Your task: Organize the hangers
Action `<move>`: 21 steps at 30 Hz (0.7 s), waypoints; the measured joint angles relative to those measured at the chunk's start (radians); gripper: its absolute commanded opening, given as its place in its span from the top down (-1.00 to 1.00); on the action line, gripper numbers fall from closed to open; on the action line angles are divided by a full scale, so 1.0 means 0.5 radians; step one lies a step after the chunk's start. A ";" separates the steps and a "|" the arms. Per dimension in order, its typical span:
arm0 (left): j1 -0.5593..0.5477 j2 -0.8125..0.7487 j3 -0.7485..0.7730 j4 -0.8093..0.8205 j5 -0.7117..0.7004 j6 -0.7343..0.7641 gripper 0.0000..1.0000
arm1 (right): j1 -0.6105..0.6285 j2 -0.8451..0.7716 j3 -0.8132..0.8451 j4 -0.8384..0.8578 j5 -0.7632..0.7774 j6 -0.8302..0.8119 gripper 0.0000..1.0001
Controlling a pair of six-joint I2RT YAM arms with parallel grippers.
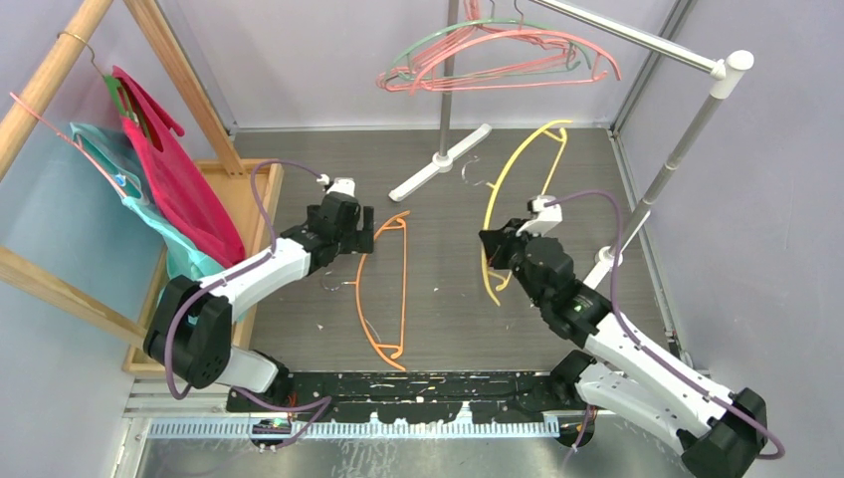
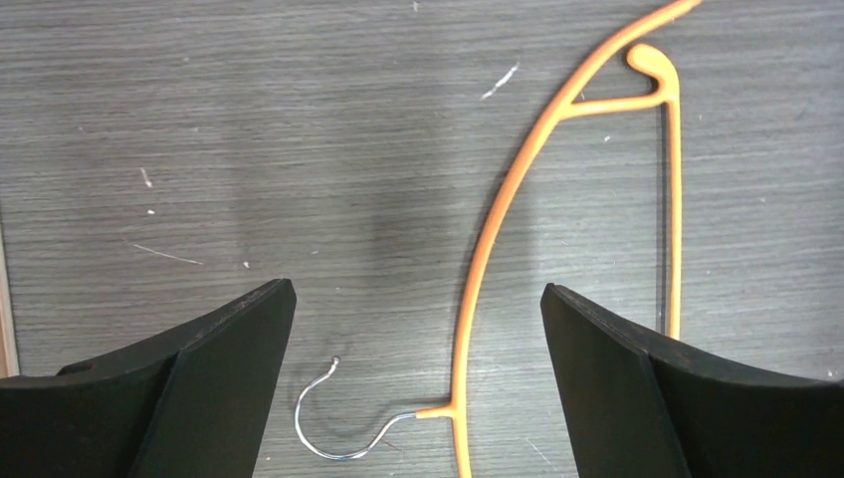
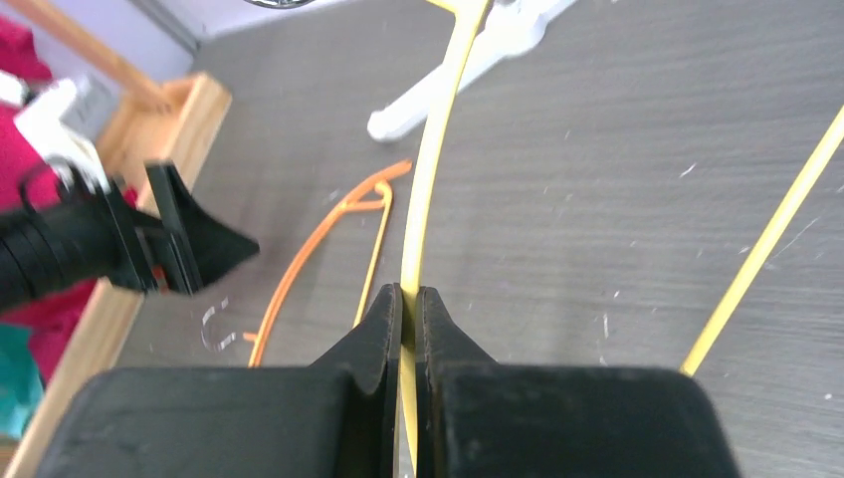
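An orange hanger (image 1: 405,289) lies flat on the table, its metal hook (image 2: 328,428) pointing left. My left gripper (image 1: 360,242) hovers open over it; in the left wrist view the hanger's arc (image 2: 488,249) passes between the spread fingers (image 2: 418,299). My right gripper (image 1: 490,249) is shut on the yellow hanger (image 1: 496,187) and holds it tilted up off the table. In the right wrist view the jaws (image 3: 409,299) pinch its thin yellow arm (image 3: 433,149). Several pink hangers and a pale green one (image 1: 498,60) hang on the metal rail.
A wooden rack at left carries a green hanger draped with red cloth and a pink one with teal cloth (image 1: 169,179) above a wooden base (image 1: 244,199). The metal rail (image 1: 637,35) has a white foot (image 1: 443,159) at the back and a slanted pole (image 1: 667,169) at right.
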 measured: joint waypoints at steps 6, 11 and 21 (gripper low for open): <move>-0.040 0.024 -0.027 0.038 0.015 0.009 -0.96 | -0.217 -0.026 0.123 0.089 0.054 0.016 0.98; -0.047 0.022 -0.082 0.054 0.015 0.009 -0.96 | -0.349 0.178 0.319 0.282 0.026 0.051 0.98; -0.071 -0.108 -0.141 0.105 0.038 0.009 -0.96 | -0.414 0.486 0.632 0.626 -0.016 0.071 0.98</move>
